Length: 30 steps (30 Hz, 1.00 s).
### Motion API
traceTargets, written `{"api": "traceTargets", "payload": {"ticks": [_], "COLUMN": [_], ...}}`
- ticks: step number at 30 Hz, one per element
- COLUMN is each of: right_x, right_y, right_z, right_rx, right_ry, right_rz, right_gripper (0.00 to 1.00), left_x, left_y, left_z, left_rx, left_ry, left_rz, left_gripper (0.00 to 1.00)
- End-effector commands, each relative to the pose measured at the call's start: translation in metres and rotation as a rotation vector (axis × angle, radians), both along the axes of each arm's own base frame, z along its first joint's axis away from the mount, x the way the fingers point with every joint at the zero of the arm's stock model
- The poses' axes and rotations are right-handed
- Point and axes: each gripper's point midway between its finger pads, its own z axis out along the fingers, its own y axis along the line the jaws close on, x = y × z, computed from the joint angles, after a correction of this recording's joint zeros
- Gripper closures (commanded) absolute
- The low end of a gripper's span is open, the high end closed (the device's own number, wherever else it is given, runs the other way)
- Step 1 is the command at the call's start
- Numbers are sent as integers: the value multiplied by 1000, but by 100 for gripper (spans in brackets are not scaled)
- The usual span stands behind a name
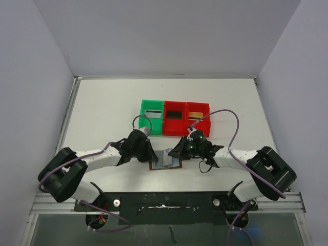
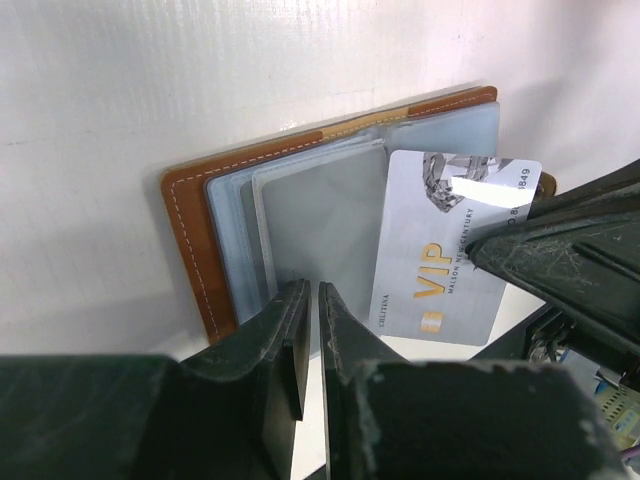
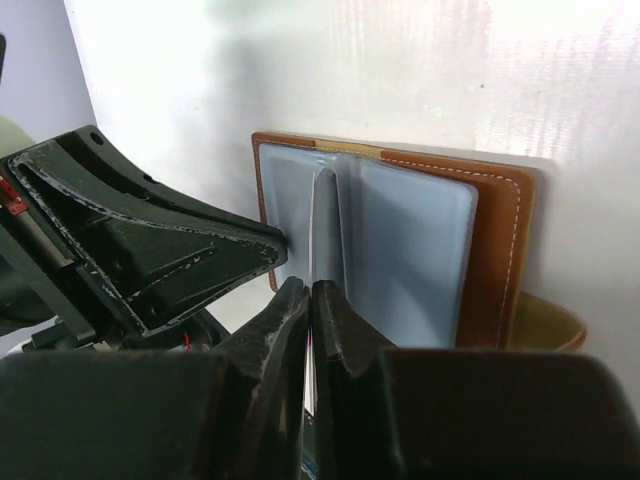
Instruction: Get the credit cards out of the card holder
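The card holder point(image 1: 163, 165) lies open on the white table, brown leather point(image 2: 190, 220) with pale blue-grey pockets point(image 3: 410, 250). My right gripper point(image 3: 311, 290) is shut on a silver credit card marked VIP point(image 2: 430, 270). The card is over the right pockets, tilted up, and shows edge-on in the right wrist view point(image 3: 314, 225). My left gripper point(image 2: 312, 295) is shut with a hairline gap and nothing between the jaws, its tips on the holder's near left pockets. In the top view the left gripper point(image 1: 150, 155) and right gripper point(image 1: 177, 152) meet over the holder.
A green bin point(image 1: 143, 123) and two red bins point(image 1: 166, 125) point(image 1: 207, 123) stand in a row just beyond the holder, each with a card inside. Grey walls close in the table on the left, right and back.
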Motion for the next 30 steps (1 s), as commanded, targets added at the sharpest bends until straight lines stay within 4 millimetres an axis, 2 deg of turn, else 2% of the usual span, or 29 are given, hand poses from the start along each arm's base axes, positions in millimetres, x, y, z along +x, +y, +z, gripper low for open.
{"api": "traceTargets", "payload": {"ticks": [1, 9, 17, 21, 25, 27, 30], "right_x": [6, 11, 16, 19, 26, 31, 31], "right_y": [-2, -7, -15, -13, -28, -40, -52], "right_z": [15, 30, 50, 82, 110, 114, 118], "right_rx": [18, -1, -1, 73, 74, 26, -87], "right_ry": [-55, -131, -222, -367, -538, -588, -667], "right_rz": [-9, -11, -30, -16, -75, -112, -70], "right_gripper": [100, 100, 100, 100, 100, 100, 100], "left_x": [-1, 1, 9, 14, 20, 22, 26], "left_y": [8, 8, -1, -3, 2, 8, 20], "left_z": [-4, 2, 29, 48, 68, 76, 85], "left_rx": [49, 38, -27, -52, -75, -78, -59], "left_ry": [-5, -20, -84, -122, -190, -223, -265], "left_rz": [5, 11, 7, 17, 48, 73, 116], "left_gripper": [91, 91, 88, 87, 86, 86, 85]}}
